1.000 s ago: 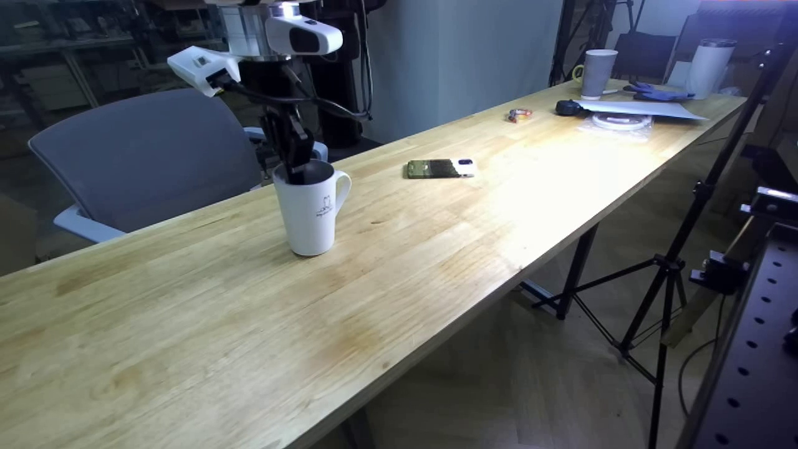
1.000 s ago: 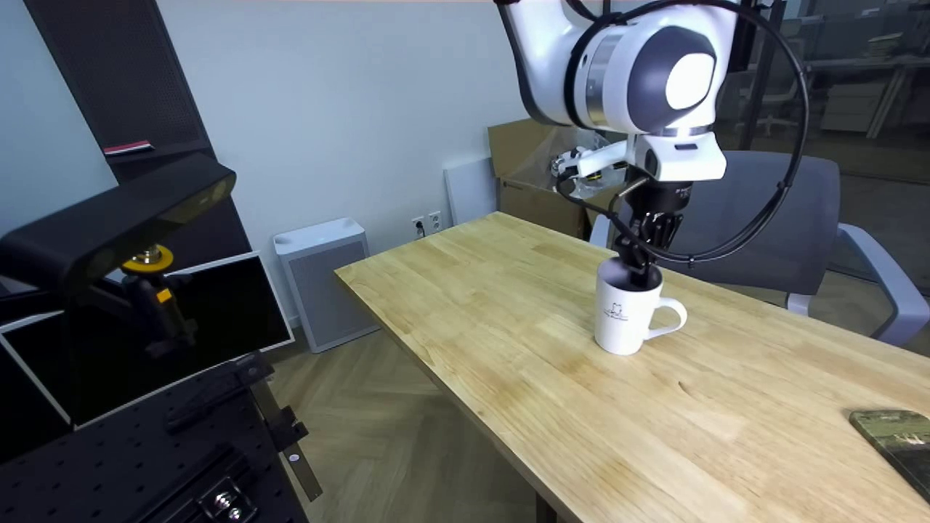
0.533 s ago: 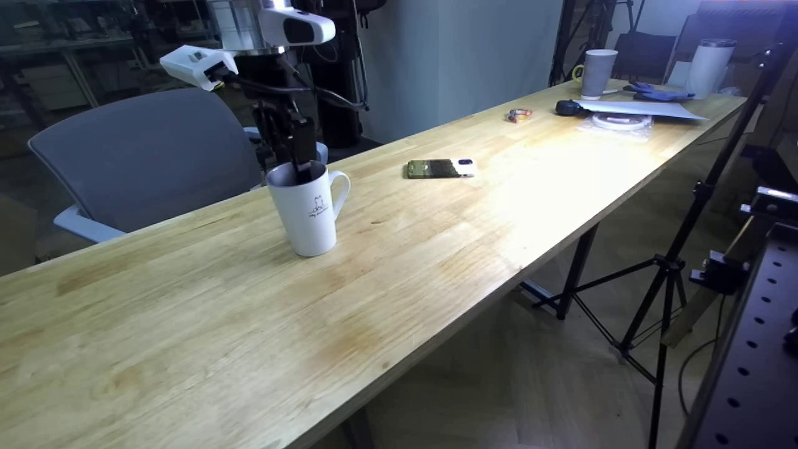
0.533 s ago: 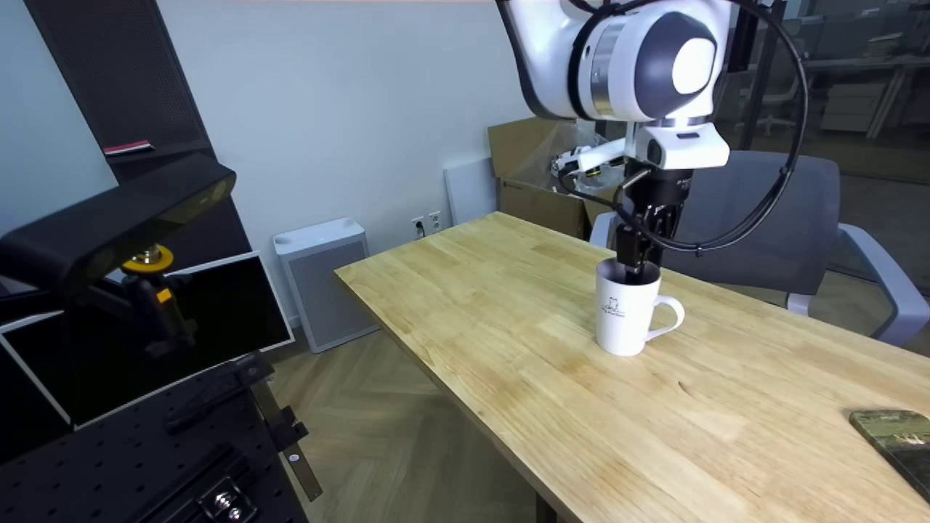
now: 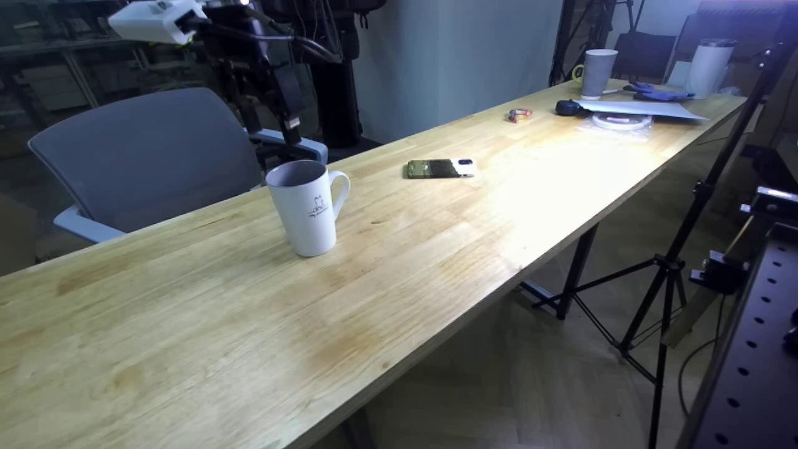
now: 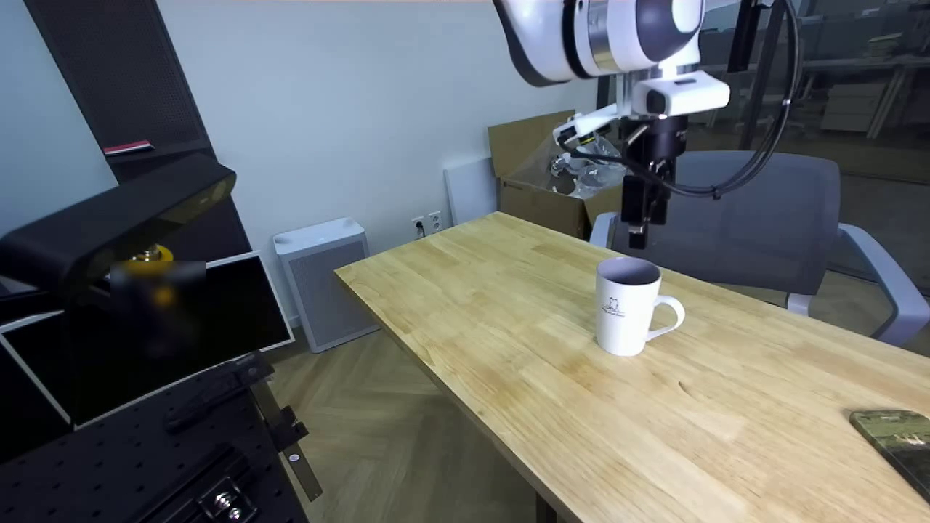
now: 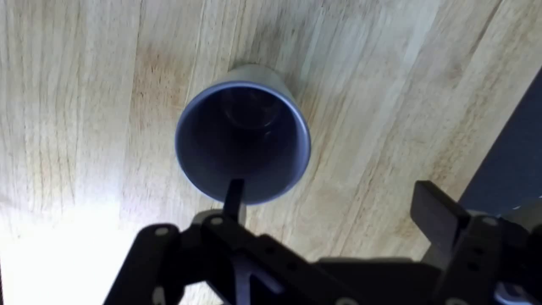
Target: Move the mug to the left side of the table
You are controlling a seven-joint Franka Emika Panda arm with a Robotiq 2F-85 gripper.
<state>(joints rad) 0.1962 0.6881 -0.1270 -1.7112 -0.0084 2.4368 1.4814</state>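
Note:
The white mug (image 5: 307, 215) stands upright on the light wood table (image 5: 187, 349), near its chair-side edge in an exterior view. Its handle and small printed drawing show; the same mug (image 6: 623, 319) appears in another exterior view. Above it hangs my gripper (image 6: 647, 231), its fingertips clear of the rim. From the wrist view I look down into the mug's dark inside (image 7: 243, 144). There my gripper (image 7: 330, 183) is spread wide, with bare wood visible between its fingers. The left finger (image 7: 234, 199) overlaps the near rim in the picture, without a grip on it.
A patterned phone (image 5: 440, 168) lies farther along the table. A grey cup (image 5: 598, 73), a white tumbler (image 5: 711, 68), papers (image 5: 648, 110) and blue gloves (image 5: 658, 92) sit at the far end. An office chair (image 5: 149, 156) stands against the back edge.
A second ago the gripper was shut at the mug's rim, one finger inside. Its jaws have opened and it has risen clear. The mug shifted very slightly, then stayed put.

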